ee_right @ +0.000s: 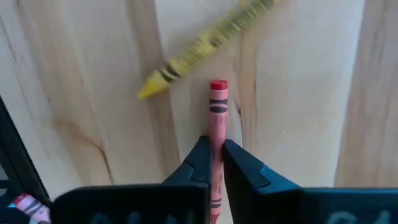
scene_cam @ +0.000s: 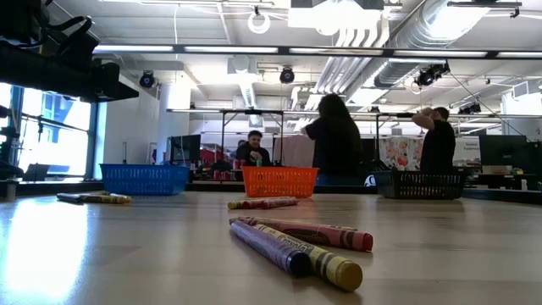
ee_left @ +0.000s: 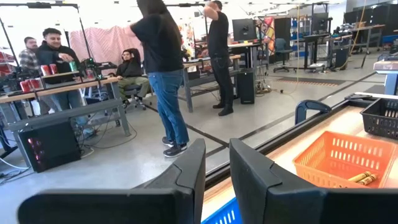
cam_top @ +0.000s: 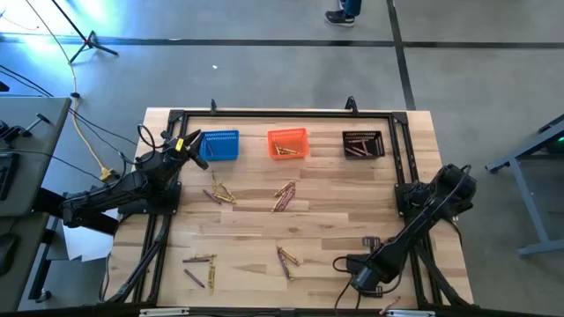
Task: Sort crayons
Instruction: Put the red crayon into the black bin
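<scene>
My right gripper [ee_right: 215,154] is shut on a reddish-pink crayon [ee_right: 217,112], whose tip sticks out past the fingers over the wood. A yellow crayon [ee_right: 202,48] lies slanted just beyond it. In the high view this gripper [cam_top: 342,266] sits low near the table's front right. Loose crayons lie in clusters at the centre left [cam_top: 218,194], centre [cam_top: 284,195], front centre [cam_top: 286,259] and front left [cam_top: 199,261]. My left gripper [cam_top: 190,145] hovers at the blue basket's [cam_top: 221,145] left edge, fingers [ee_left: 186,171] apart with nothing between them.
Along the back edge stand the blue basket, an orange basket [cam_top: 288,143] holding crayons and a black basket [cam_top: 363,144] holding crayons. A black frame [cam_top: 401,154] runs around the table. People stand and sit in the room behind [scene_cam: 334,140].
</scene>
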{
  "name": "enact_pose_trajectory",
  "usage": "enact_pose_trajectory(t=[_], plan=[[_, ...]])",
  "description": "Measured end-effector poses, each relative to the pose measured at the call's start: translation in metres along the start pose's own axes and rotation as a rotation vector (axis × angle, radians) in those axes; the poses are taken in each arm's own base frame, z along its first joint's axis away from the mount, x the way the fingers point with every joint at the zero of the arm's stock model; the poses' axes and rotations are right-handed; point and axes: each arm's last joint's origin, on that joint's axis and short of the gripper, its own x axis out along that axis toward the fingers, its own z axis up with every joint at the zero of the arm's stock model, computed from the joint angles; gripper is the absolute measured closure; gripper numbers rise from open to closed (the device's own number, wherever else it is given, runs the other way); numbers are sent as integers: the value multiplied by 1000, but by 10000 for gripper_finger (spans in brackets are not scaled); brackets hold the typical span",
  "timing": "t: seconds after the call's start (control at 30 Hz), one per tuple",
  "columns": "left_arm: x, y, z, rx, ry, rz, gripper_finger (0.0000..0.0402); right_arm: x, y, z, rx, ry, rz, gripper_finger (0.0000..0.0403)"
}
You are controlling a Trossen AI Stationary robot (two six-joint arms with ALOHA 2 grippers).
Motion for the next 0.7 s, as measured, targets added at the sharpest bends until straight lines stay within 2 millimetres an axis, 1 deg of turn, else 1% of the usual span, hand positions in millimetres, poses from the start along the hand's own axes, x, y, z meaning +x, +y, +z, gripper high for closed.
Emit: enact_pose_trajectory(t=[0.13,0.37,0.57,0.7], plan=[[0,0,0,0,0,0,342,0,-4,1,16,16,-20,388],[0,0,0,0,0,0,342,-1,-15,10,69,62,-28,397],[0,0,0,0,0,0,342,-4,-35,18,154,108,-98,400],[0,0,0,0,0,0,342,-14,-51,22,155,79,-160,401]])
